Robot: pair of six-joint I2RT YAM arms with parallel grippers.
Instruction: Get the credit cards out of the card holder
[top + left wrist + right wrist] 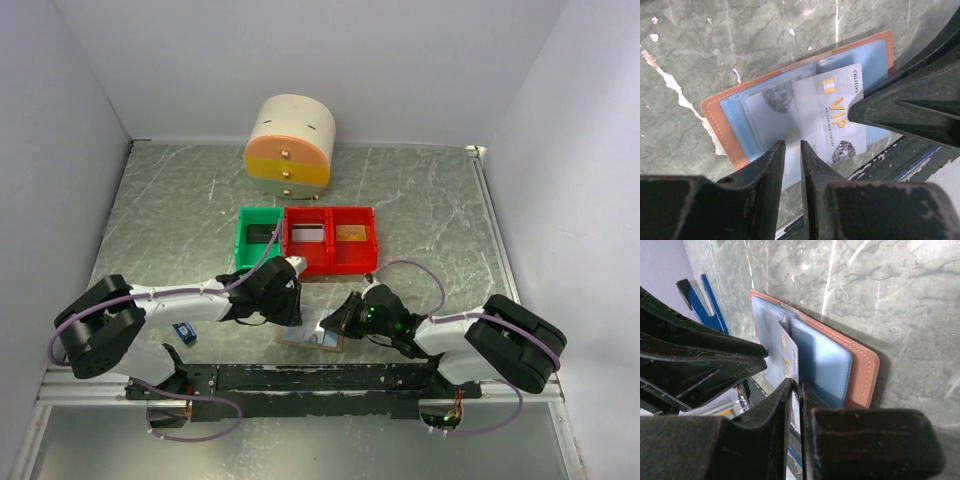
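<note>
The tan card holder [308, 338] lies flat near the table's front edge, its pale blue pockets [740, 107] facing up. A silvery credit card [832, 117] marked VIP sticks partway out of a pocket, and another card [770, 112] sits deeper inside. My right gripper [796, 387] is shut on the edge of the VIP card [789, 357]. My left gripper [792, 150] hangs over the holder's near edge. Its fingers are nearly together with nothing between them. In the top view the left gripper [290, 300] and right gripper [335, 322] meet over the holder.
A green bin [257, 238] and a red two-compartment bin [330, 262] stand behind the holder, the red one holding a pale card [308, 235]. A round drawer box [290, 145] sits farther back. A blue-and-black gadget [183, 331] lies at the left near the front rail [300, 380].
</note>
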